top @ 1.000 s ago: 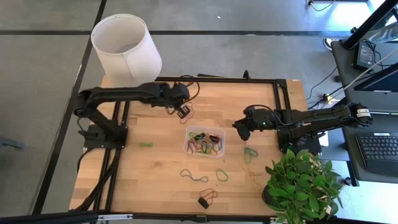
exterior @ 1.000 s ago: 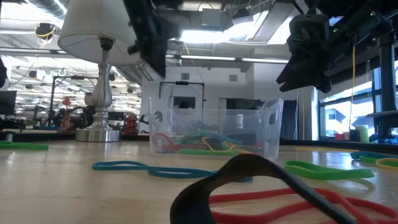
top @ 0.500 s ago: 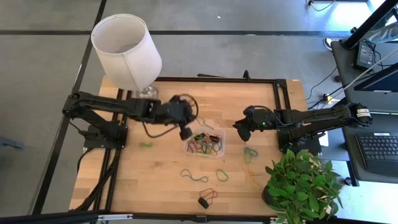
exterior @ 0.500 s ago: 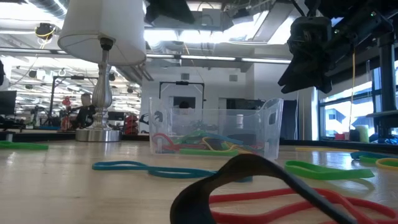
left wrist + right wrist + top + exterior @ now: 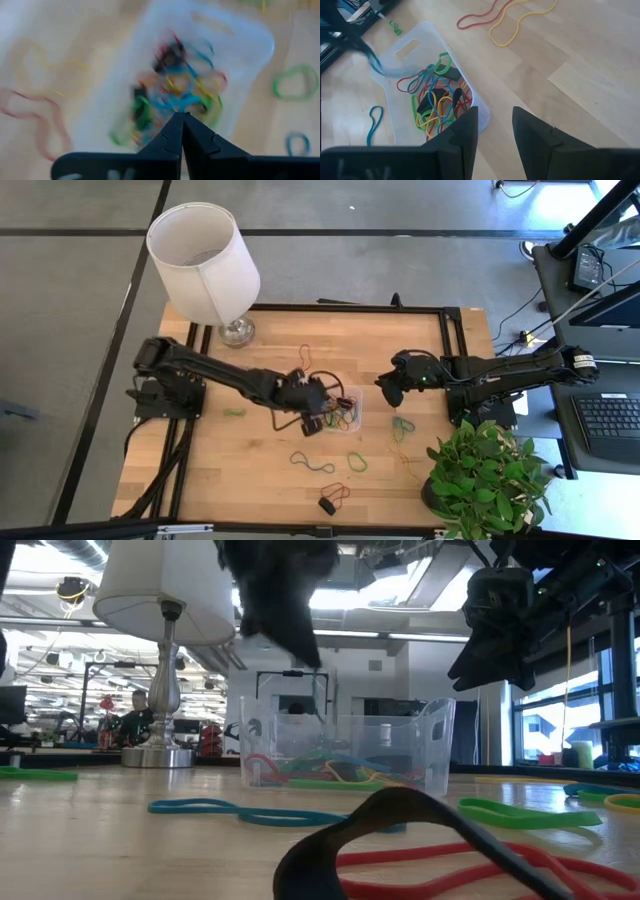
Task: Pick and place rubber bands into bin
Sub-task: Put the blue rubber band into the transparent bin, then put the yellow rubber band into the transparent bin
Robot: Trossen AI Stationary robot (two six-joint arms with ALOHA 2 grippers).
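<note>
Left gripper (image 5: 312,423) sits over the bin (image 5: 351,396) – fingers pressed together, but the blurred wrist view hides whether a band is pinched. Right gripper (image 5: 385,388) hovers beside the bin, fingers apart, empty. Rubber bands (image 5: 437,102) fill the bin – others lie loose on the table (image 5: 260,470).

left gripper (image 5: 181,131): any held band cannot be told
bin (image 5: 350,395): left rim hidden under left arm

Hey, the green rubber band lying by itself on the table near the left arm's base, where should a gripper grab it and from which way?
The green rubber band lies flat and alone on bare wood. Probably best: come straight down from above and pinch across one strand of the loop. Being thin and flat, it offers no edge to a sideways approach.
</note>
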